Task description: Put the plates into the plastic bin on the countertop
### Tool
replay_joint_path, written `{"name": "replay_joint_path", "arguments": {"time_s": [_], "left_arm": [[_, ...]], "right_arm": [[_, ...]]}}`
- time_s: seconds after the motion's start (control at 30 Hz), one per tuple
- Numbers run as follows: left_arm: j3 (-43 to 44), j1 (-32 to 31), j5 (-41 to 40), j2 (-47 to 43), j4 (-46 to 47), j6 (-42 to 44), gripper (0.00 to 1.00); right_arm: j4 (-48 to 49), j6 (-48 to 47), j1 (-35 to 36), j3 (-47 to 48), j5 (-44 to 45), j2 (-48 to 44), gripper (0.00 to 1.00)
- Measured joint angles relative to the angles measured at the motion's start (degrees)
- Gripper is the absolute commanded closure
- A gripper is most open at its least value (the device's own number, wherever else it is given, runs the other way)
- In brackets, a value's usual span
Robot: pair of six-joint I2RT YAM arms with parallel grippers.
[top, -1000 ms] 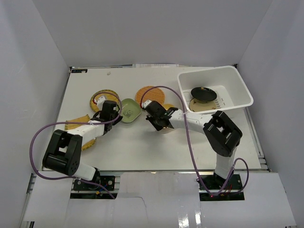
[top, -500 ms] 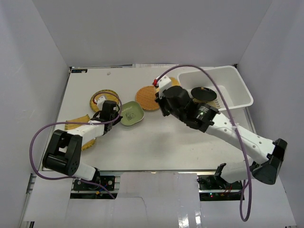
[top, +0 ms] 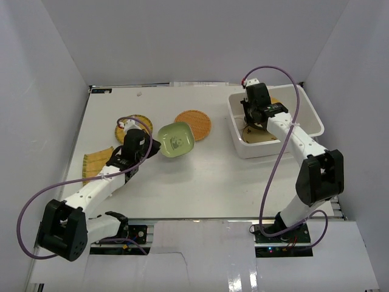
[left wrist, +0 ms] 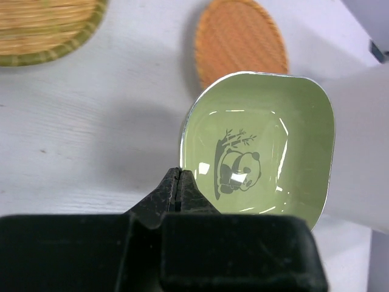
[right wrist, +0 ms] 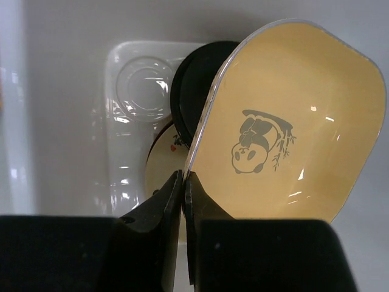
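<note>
My left gripper [top: 152,146] is shut on the rim of the green squarish panda plate [top: 177,139] and holds it tilted above the countertop [top: 200,176]; the pinch shows in the left wrist view [left wrist: 180,173], with the plate [left wrist: 261,140] beyond it. My right gripper [top: 255,115] is inside the white plastic bin [top: 270,148], shut on the rim of the yellow panda plate [right wrist: 292,121], as the right wrist view [right wrist: 183,176] shows. Under it lie the dark round plate [right wrist: 194,91] and the cream plate [top: 258,135].
An orange woven round plate [top: 193,125] lies mid-table, also in the left wrist view [left wrist: 243,39]. A yellow woven round plate [top: 129,125] is partly behind my left arm. A ribbed yellow rectangular plate [top: 97,161] lies at the left. Grey walls surround the table.
My right arm swung from mid-table to over the bin with the yellow plate. My left gripper lifted the green plate and shifted it slightly right.
</note>
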Motion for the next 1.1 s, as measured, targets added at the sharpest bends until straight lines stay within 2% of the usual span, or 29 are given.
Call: {"name": "replay_joint_path", "arguments": {"time_s": [0.17,0.2,0.37,0.4,0.53,0.6,0.67,0.77,0.8,0.83,1.0,1.1], "left_arm": [[4.94,-4.48,1.4,-2.1,-1.77,0.68,1.0],[6.36,-5.68,1.42,-1.97,-1.92,0.87,1.0],[14.14,-11.15,1.44,0.57,-2.54,2.12,1.0],[15.76,-12.02,1.44,1.44,-2.54,2.38,1.0],[22.36,-14.38,1.16,6.1,-2.51,3.58,1.0],[26.23,-15.72,0.44,9.44,-2.75,4.63,1.0],[30.01,-17.31,-0.13,12.79,-2.95,5.68,1.0],[37.4,-19.87,-1.05,19.28,-2.99,7.3,1.0],[39.91,-20.61,-1.2,21.44,-3.08,7.82,1.0],[42.73,-21.27,-1.46,24.09,-3.13,8.39,1.0],[58.42,-24.72,-3.13,38.21,-5.16,11.04,1.0],[69.37,-26.67,-4.04,47.5,-7.69,13.05,1.0]], "right_arm": [[0.26,0.68,-3.54,-2.73,-4.37,3.19,0.78],[0.42,0.9,-3.91,-3.1,-5.09,3.48,0.72],[0.96,3.3,-4.9,-3.91,-8.66,3.85,0.54],[1.07,3.82,-5.07,-3.91,-9.31,3.8,0.39],[0.55,7.02,-6.93,-3.93,-12.09,1.2,0.13],[-0.11,8.74,-8.44,-3.91,-12.72,-2.89,0.12],[-0.22,10.54,-10.4,-3.85,-12.63,-8.87,0.16],[0.2,13.2,-13.62,-3.56,-11.32,-20.7,0.28],[0.39,13.9,-14.51,-3.48,-10.75,-24.55,0.37],[0.66,14.32,-15.1,-3.41,-10.32,-28.52,0.39],[2.95,17.14,-15.19,-5.05,-12.7,-43.15,0.4],[3.17,18.43,-15.06,-8.61,-15.5,-47.45,0.39]]}}
